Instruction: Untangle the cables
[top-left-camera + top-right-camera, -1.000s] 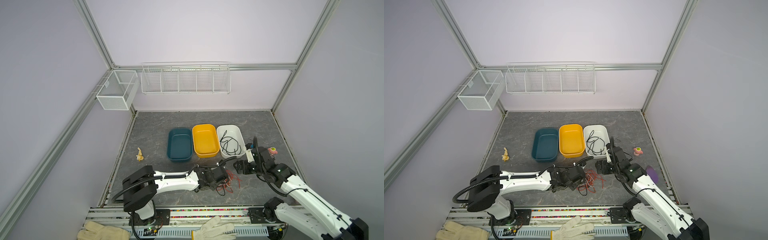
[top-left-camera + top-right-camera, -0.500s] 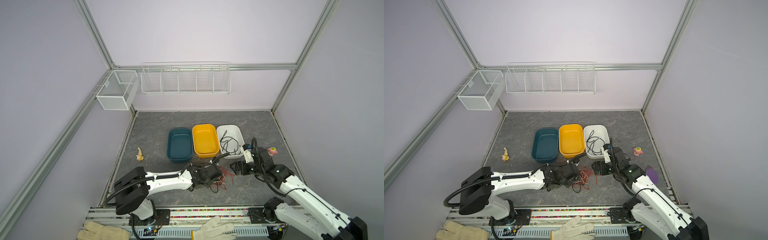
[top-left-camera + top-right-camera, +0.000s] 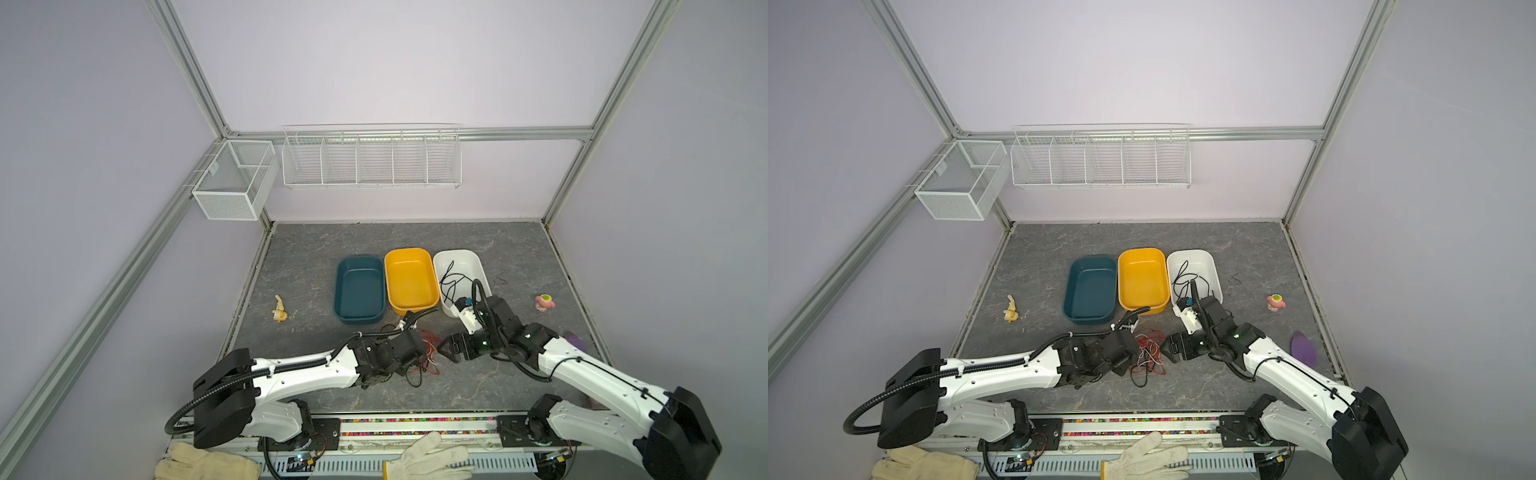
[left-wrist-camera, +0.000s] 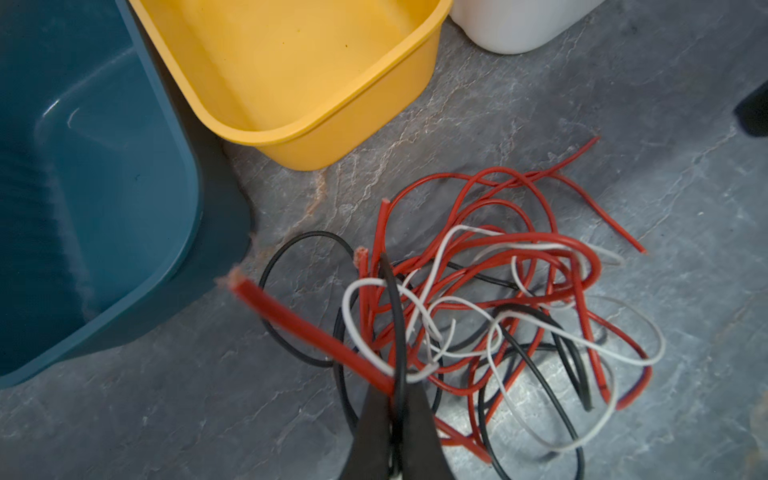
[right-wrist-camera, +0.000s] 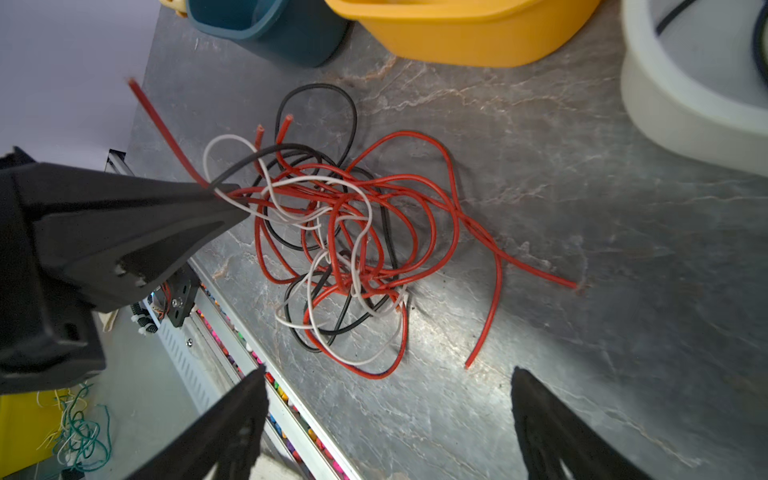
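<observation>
The cables point(image 4: 498, 299) are a loose tangle of red, black and white strands on the grey table, in front of the yellow bin; they show in both top views point(image 3: 424, 353) point(image 3: 1148, 353) and in the right wrist view point(image 5: 345, 241). My left gripper point(image 4: 395, 388) is shut on the tangle's left edge, pinching a red, a black and a white strand; the red end sticks out past the tips point(image 5: 237, 199). My right gripper point(image 5: 388, 374) hangs open just right of the tangle point(image 3: 446, 351), holding nothing. Another black cable point(image 3: 451, 282) lies in the white bin.
A teal bin point(image 3: 359, 291), a yellow bin point(image 3: 411, 278) and a white bin point(image 3: 478, 266) stand side by side behind the tangle. A small yellow toy point(image 3: 279, 309) lies left, a pink toy point(image 3: 544, 302) right, a purple object point(image 3: 1303, 347) by the right arm. Gloves point(image 3: 428, 457) lie at the front rail.
The left gripper has closed on the strands and dragged the tangle to the left. The right gripper has followed leftward, staying open beside it.
</observation>
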